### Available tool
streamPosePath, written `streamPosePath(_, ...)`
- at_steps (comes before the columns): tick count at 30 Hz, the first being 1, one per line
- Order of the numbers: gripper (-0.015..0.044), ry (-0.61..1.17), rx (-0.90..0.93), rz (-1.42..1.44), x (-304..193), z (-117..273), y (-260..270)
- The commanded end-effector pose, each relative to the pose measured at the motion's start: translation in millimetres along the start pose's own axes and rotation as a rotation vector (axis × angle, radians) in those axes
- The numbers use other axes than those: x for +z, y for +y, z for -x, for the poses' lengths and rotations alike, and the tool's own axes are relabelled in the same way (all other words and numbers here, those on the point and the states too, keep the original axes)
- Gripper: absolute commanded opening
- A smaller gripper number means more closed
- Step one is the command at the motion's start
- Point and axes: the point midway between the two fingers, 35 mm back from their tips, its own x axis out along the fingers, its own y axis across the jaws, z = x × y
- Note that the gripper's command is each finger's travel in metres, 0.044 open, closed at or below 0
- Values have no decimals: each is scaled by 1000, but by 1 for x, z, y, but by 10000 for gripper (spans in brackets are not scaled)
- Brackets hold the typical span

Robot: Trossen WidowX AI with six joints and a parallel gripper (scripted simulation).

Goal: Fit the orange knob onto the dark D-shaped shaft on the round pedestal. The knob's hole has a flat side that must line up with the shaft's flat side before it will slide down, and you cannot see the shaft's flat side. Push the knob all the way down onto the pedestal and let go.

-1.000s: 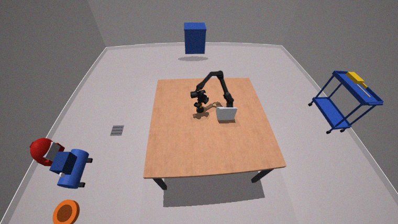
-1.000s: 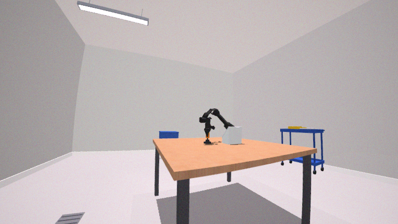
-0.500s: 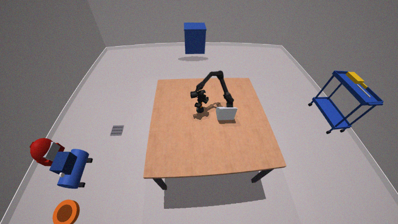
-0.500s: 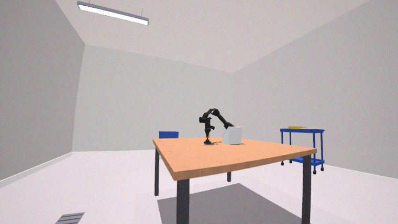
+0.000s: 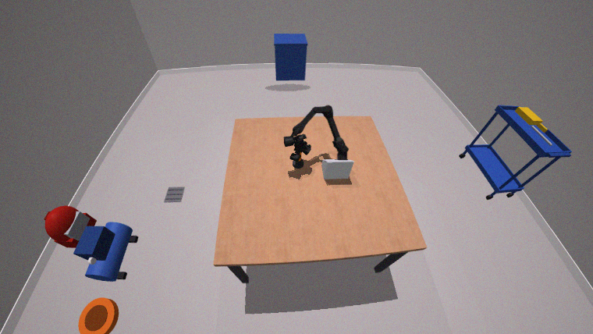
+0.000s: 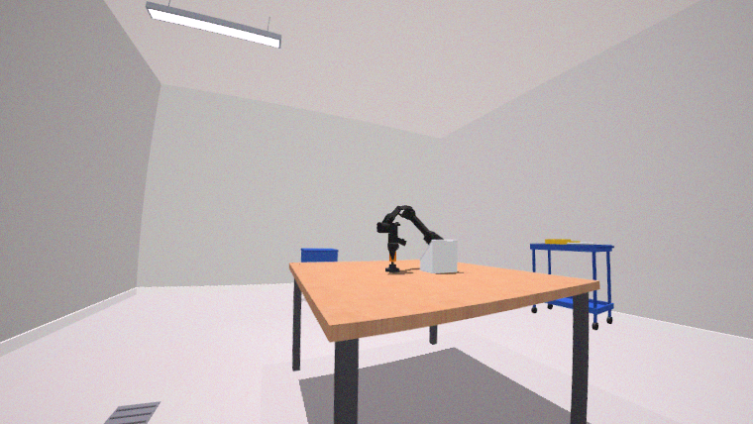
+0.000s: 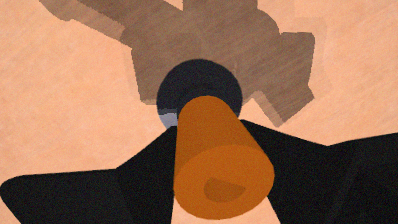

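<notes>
The orange knob (image 5: 299, 159) (image 7: 220, 135) is a tall round piece held upright between the fingers. My gripper (image 7: 207, 129) is shut on it, a black finger on each side, pointing down. The round dark pedestal (image 5: 297, 165) (image 6: 391, 269) (image 7: 172, 85) stands on the table right under the knob. In the wrist view the knob covers the pedestal's lower right part, and a light grey patch shows at its lower left edge. The D-shaped shaft and its flat side are hidden. Whether the knob touches the shaft cannot be told.
A light grey block (image 5: 338, 169) (image 6: 445, 256) with a sloped side stands on the wooden table (image 5: 315, 224) (image 6: 448, 302), to the right of the pedestal near the arm's base. The arm's shadow falls around the pedestal. A blue cart (image 5: 493, 168) (image 6: 572, 247) stands on the floor away from the table.
</notes>
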Motion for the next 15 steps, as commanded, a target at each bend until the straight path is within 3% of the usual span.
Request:
streamPosePath(1, 0, 2, -2, 2, -1, 0, 0)
streamPosePath(9, 0, 2, -2, 10, -3, 4, 0)
streamPosePath(15, 0, 2, -2, 200, -3, 4, -1)
